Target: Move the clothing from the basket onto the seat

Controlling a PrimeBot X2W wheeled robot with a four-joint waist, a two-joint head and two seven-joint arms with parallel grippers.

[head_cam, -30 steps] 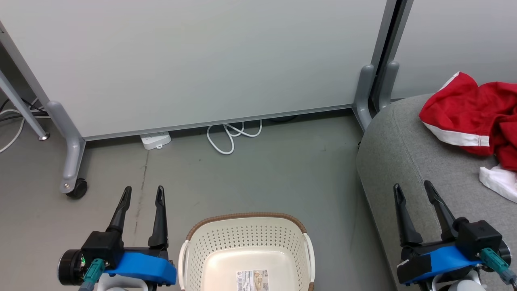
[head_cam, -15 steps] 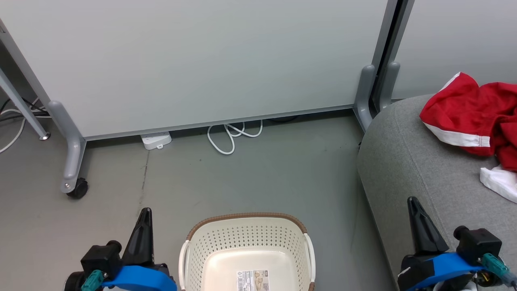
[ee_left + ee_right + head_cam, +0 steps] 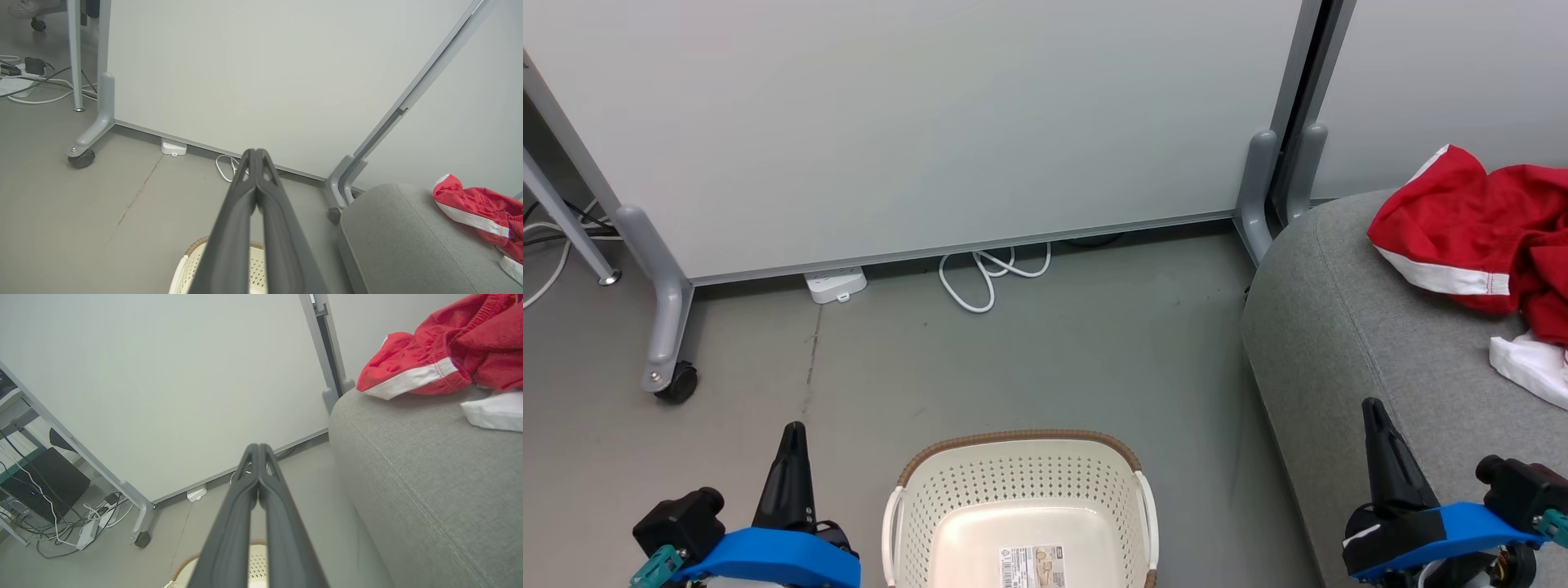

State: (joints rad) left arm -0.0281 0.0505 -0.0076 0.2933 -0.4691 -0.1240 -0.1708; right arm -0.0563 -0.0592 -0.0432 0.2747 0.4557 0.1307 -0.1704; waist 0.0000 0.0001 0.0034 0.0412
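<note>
The cream basket (image 3: 1021, 498) with a brown rim stands on the floor at the bottom centre, holding no cloth, its label showing on the bottom. The red clothing (image 3: 1482, 233) with white stripes lies bunched on the grey seat (image 3: 1347, 327) at the right, and it shows again in the left wrist view (image 3: 478, 208) and the right wrist view (image 3: 441, 351). My left gripper (image 3: 791, 437) is shut with nothing in it, left of the basket. My right gripper (image 3: 1374, 412) is shut and empty over the seat's front edge. Both pairs of fingertips meet in the wrist views (image 3: 254, 152) (image 3: 258, 446).
A pale partition panel (image 3: 915, 114) on grey wheeled feet (image 3: 668, 359) stands behind the basket. A white cable (image 3: 988, 273) and a power strip (image 3: 836, 284) lie at its base. More cables and a dark box (image 3: 53, 486) sit far left. A white cloth piece (image 3: 1527, 367) rests on the seat.
Both grippers have gone from open to shut and have drawn back toward the bottom of the head view. The basket and clothing have not moved.
</note>
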